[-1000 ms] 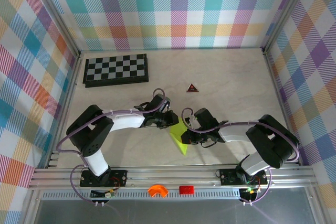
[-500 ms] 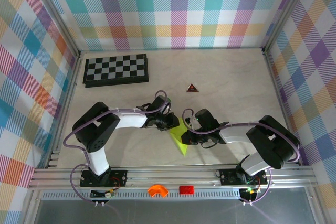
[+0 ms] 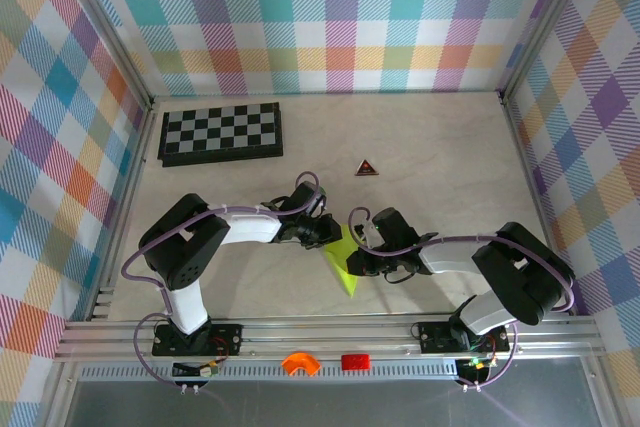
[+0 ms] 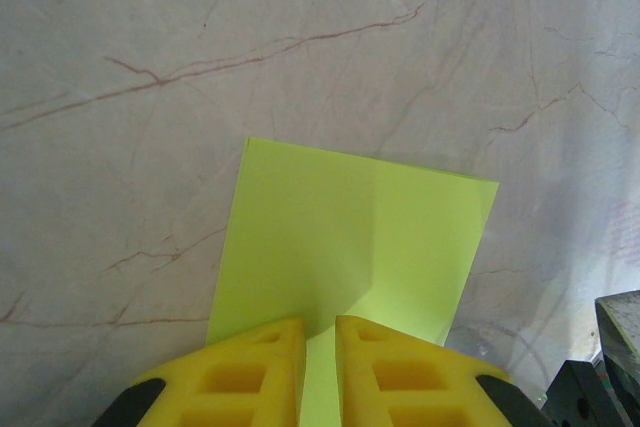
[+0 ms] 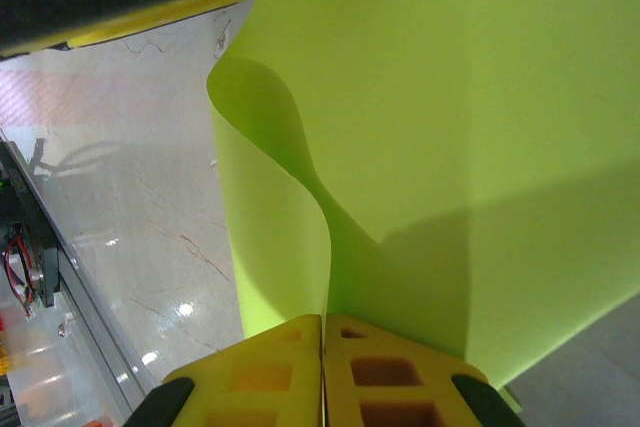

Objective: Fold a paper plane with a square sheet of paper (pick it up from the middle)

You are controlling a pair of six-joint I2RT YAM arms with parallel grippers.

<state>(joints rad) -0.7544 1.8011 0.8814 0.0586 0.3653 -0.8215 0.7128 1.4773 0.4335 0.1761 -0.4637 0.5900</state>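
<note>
Caught between two grippers at the table's (image 3: 450,147) front middle.
Partly curled just ahead of both arms: the paper plane (image 3: 344,259), tip toward the near edge. Pressed on by the left gripper (image 4: 319,323), yellow fingers (image 4: 250,367) almost together on the sheet. Clamped by the right gripper (image 5: 324,320), pads (image 5: 390,367) pressed tight on a curled flap. Beyond, a checkerboard (image 3: 221,133) and a small red triangle (image 3: 366,167).
</note>
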